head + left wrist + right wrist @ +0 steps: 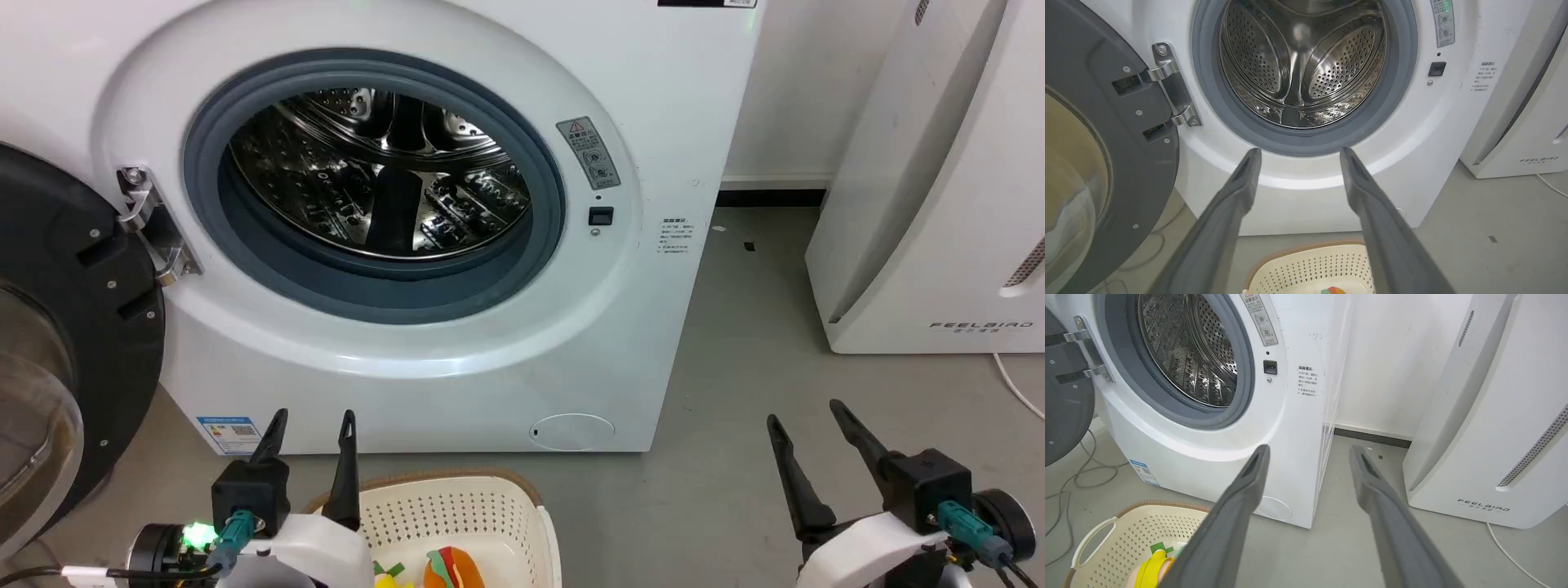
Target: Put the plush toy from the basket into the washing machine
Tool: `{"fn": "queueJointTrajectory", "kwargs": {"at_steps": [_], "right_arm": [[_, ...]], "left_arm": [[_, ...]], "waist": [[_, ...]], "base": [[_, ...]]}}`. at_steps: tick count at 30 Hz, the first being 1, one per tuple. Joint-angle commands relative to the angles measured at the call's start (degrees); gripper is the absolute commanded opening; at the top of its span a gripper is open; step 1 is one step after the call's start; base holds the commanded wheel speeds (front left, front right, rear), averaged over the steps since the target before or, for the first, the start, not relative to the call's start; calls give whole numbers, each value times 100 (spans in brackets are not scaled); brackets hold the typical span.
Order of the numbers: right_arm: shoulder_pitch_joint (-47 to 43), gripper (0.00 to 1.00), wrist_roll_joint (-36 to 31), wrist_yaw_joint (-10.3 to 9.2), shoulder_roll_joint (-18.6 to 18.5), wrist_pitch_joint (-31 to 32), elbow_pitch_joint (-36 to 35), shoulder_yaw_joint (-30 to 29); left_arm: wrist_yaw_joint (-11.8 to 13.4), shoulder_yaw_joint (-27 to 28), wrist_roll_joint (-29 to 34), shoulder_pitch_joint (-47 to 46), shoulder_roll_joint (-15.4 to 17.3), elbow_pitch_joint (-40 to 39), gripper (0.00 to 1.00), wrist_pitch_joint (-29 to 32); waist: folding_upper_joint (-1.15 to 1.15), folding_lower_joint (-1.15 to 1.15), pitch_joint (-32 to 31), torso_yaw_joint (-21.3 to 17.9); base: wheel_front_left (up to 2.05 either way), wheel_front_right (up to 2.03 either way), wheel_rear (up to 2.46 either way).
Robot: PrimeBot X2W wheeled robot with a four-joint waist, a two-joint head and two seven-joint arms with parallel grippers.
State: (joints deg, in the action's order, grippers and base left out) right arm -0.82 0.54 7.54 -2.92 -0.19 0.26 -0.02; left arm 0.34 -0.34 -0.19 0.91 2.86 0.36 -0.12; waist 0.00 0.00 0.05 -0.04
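The white washing machine (457,359) stands straight ahead, its black glass door (57,327) swung open to the left and the steel drum (380,175) bare. On the floor before it sits the cream basket (457,502) with a brown braided rim. Inside lies the hamburger plush toy (453,567), cut off by the head view's bottom edge, with its yellow-green part (1152,567) showing in the right wrist view. My left gripper (314,425) hangs open above the basket's left rim, empty. Over bare floor right of the basket, my right gripper (804,412) is open and empty too.
A white FEELBIRD appliance (939,204) stands to the right of the machine, with a white cable (1016,384) on the floor by it. Grey cables (1069,486) lie left of the machine under the open door. A strip of grey floor (735,343) separates the two appliances.
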Motion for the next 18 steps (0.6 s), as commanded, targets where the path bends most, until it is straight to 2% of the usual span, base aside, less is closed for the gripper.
{"fn": "queueJointTrajectory", "kwargs": {"at_steps": [1,18], "right_arm": [[-1,100,30,0,0,-54,-3,-10],[72,100,34,-1,1,-257,-95,-136]], "left_arm": [[16,-6,-41,3,0,16,100,-57],[43,-104,-182,-102,0,278,100,-260]], "waist": [[0,0,3,-1],[0,0,238,-44]], "base": [[0,0,0],[0,0,0]]}}
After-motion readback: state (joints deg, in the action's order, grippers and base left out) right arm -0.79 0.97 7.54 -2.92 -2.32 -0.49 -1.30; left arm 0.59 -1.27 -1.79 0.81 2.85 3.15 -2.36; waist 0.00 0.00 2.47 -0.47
